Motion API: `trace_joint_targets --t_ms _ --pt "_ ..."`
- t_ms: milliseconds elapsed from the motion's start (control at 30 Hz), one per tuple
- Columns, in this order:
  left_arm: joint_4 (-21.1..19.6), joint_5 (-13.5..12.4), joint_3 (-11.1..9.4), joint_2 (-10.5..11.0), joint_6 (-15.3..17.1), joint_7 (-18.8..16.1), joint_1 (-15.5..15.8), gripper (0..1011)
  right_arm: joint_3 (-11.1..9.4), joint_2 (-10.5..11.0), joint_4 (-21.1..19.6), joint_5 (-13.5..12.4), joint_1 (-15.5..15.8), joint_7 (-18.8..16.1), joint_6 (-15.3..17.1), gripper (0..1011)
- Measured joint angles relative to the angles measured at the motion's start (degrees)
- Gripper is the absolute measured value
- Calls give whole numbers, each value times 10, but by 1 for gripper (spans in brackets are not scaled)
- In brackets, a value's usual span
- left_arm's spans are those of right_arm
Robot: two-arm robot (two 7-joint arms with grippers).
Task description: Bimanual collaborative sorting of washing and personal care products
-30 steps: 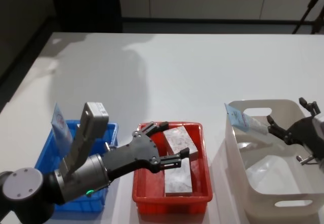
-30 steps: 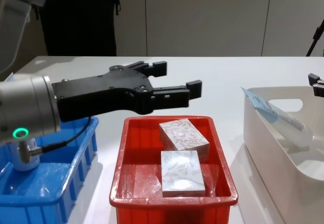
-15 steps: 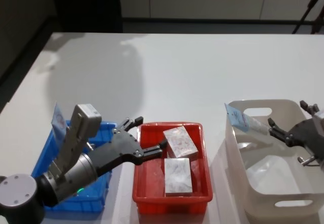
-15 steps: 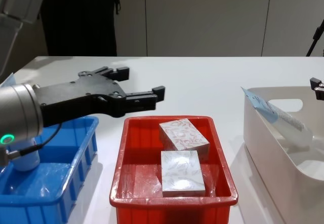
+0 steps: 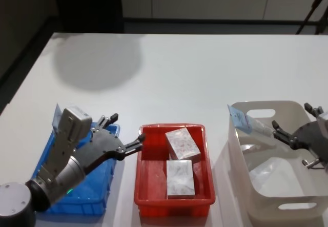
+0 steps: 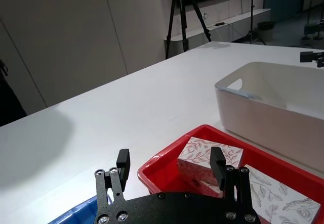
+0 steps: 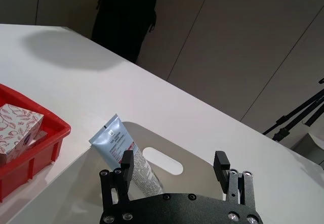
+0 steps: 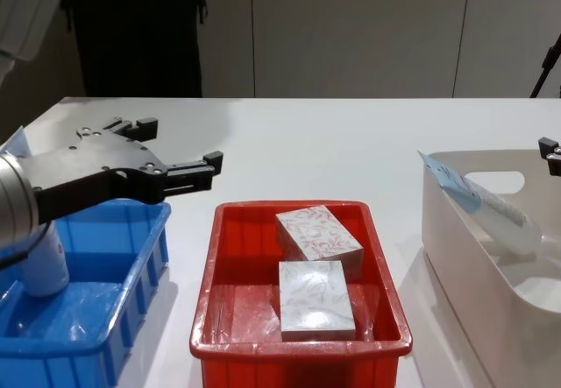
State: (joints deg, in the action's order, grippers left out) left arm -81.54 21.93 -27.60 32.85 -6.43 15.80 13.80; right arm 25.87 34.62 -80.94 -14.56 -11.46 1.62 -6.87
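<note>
As the left arm draws back toward the lower left of the head view, you can treat the red crate (image 5: pixel 172 127) as finished with for now. Nearest you, at the bottom centre, the grey-green box (image 5: pixel 180 178) lies flat in that crate. The red-patterned box (image 5: pixel 182 143) sits just behind it, tilted, and the two touch; neither has shifted in the last second.

The left pincer (image 5: pixel 127 126) hung right over those boxes a second ago. It now sits left of the crate, over the far right corner of the blue crate (image 8: pixel 88 318), jaws spread wide and holding nothing. In the chest view the white bottle (image 8: pixel 44 264) stands upright in that blue crate, at the left edge of the frame.

At the lower right, the white tub (image 5: pixel 256 104) holds the pale blue tube (image 5: pixel 248 123). The tube leans in the tub's upper left corner, crimped end up above the rim. The right pincer (image 5: pixel 291 115) hovers at the far right edge, jaws wide and empty, barely moved from a second ago.

I judge this a release and retreat: every product you can see lies in a container, and the table (image 5: pixel 169 83) beyond offers no further product.
</note>
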Motion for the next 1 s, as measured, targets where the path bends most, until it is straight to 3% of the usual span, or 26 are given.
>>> trace_joint_targets --t_ms 700,1000 --pt "6 -67 16 17 -5 -158 -22 1002 0 0 0 0 0 0 0 1001" --pt "6 -74 18 18 -5 -174 -24 1002 0 0 0 0 0 0 0 1001"
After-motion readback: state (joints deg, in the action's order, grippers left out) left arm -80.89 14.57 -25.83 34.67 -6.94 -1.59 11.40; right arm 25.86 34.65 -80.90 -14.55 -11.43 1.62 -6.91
